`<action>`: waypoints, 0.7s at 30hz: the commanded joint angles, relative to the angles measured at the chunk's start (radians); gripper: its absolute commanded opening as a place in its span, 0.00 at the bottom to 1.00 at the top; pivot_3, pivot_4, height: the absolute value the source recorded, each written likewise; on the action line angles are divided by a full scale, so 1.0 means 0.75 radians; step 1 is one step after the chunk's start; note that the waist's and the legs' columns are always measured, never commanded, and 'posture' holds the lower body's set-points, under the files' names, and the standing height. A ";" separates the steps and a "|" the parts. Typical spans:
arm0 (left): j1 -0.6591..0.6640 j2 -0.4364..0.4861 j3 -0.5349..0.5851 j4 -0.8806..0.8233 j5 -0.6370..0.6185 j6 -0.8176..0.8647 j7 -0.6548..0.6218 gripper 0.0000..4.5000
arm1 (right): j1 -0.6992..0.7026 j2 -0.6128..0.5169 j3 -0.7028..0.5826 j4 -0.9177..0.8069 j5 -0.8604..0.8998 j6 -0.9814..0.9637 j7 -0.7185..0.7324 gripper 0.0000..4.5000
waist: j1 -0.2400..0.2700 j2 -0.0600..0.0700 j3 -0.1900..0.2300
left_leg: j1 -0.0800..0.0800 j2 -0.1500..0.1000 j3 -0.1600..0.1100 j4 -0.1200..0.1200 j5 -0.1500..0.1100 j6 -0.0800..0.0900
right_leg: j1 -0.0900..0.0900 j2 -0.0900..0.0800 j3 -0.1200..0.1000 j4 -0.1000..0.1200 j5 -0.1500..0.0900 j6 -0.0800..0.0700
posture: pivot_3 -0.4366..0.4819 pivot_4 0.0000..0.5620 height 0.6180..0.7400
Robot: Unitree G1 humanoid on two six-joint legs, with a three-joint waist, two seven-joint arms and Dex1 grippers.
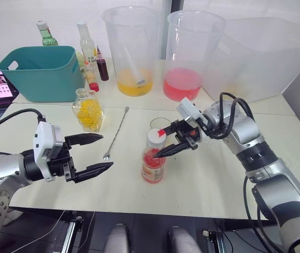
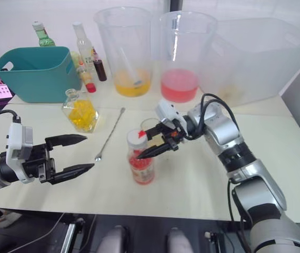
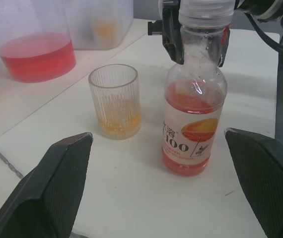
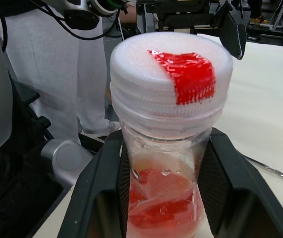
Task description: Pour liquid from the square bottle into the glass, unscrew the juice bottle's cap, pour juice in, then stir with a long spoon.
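A: Where was the juice bottle (image 1: 154, 163)?

B: Upright on the worktop (image 1: 208, 184), close to its near edge and about mid-width. Its white cap (image 1: 156, 137) with the red mark was on. The bottle held pink-red liquid in its lower part.

A: And the right end effector (image 1: 177, 138)?

B: It reached in from the bottle's 3 o'clock side, its two black fingers set either side of the neck just under the cap. In the right wrist view the fingers (image 4: 106, 183) flanked the neck closely, but I couldn't tell whether they were pressing on it or merely beside it.

A: The left one?

B: The left end effector (image 1: 95, 154) hovered wide open at the bottle's 9 o'clock, holding nothing, fingers pointing towards the bottle and well apart from it.

A: The glass (image 3: 114, 101)?

B: Standing just beyond the bottle, at its 12 o'clock, with a shallow layer of yellow liquid at the bottom.

A: The rest of the task items?

B: The long spoon (image 1: 116, 133) lay flat on the worktop at the bottle's 10 o'clock, between the bottle and the square bottle (image 1: 88, 109). The square bottle stood upright farther out at 10 o'clock, yellow liquid inside, near a teal basket (image 1: 42, 74). Two large clear jugs stood at 12 o'clock along the far side, one with yellow liquid (image 1: 133, 52), one with pink-red (image 1: 188, 52).
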 commanded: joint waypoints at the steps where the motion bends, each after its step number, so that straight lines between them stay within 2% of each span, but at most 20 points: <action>1: -0.034 0.017 -0.016 -0.038 -0.032 -0.001 -0.005 1.00 | 0.045 -0.033 -0.112 -0.153 0.078 0.113 0.008 0.30 | 0.001 0.000 0.000 | 0.000 0.000 0.000 0.000 0.000 0.000 | 0.000 0.000 -0.001 0.000 0.000 0.000 | 0.48 0.27 0.83; 5: -0.071 0.039 -0.055 0.007 -0.042 -0.011 -0.076 1.00 | 0.177 -0.084 -0.240 -0.401 0.149 0.314 -0.180 0.30 | 0.009 0.000 0.000 | 0.000 -0.001 0.000 0.000 0.000 0.000 | 0.000 -0.001 -0.002 0.000 0.000 0.000 | 0.48 0.27 0.83; 11: -0.260 0.005 -0.229 0.148 -0.027 -0.033 -0.190 1.00 | 0.643 -0.146 -0.565 -1.023 0.255 0.608 -0.818 0.30 | 0.018 0.000 0.000 | -0.001 -0.002 -0.002 -0.001 0.000 0.000 | 0.002 -0.002 -0.004 -0.003 0.000 0.000 | 0.48 0.27 0.83; 14: -0.341 -0.020 -0.305 0.205 -0.019 -0.027 -0.231 1.00 | 0.785 -0.102 -0.680 -1.218 0.293 0.667 -1.078 0.30 | 0.005 0.000 0.000 | -0.002 -0.002 -0.002 -0.001 0.000 -0.001 | 0.001 -0.001 -0.003 -0.004 0.000 0.000 | 0.48 0.27 0.83; 17: -0.405 -0.038 -0.372 0.252 -0.003 -0.027 -0.276 1.00 | 0.869 -0.066 -0.715 -1.371 0.279 0.706 -1.286 0.30 | -0.004 0.000 0.000 | -0.001 -0.001 -0.002 -0.002 0.000 -0.001 | 0.001 0.000 -0.003 -0.003 0.000 0.000 | 0.48 0.27 0.83; 19: -0.480 -0.041 -0.435 0.330 0.017 -0.034 -0.357 1.00 | 0.928 0.055 -0.690 -1.517 0.282 0.757 -1.565 0.30 | -0.006 0.000 0.000 | -0.002 -0.001 -0.003 -0.002 0.000 -0.001 | 0.001 0.000 -0.003 -0.003 0.000 0.000 | 0.48 0.27 0.83; 21: -0.541 -0.046 -0.485 0.389 0.047 -0.047 -0.414 1.00 | 0.986 0.133 -0.667 -1.630 0.308 0.808 -1.750 0.30 | -0.001 0.000 0.000 | -0.002 -0.001 -0.004 -0.003 0.000 -0.001 | 0.001 0.001 -0.004 -0.002 0.000 0.000 | 0.48 0.27 0.83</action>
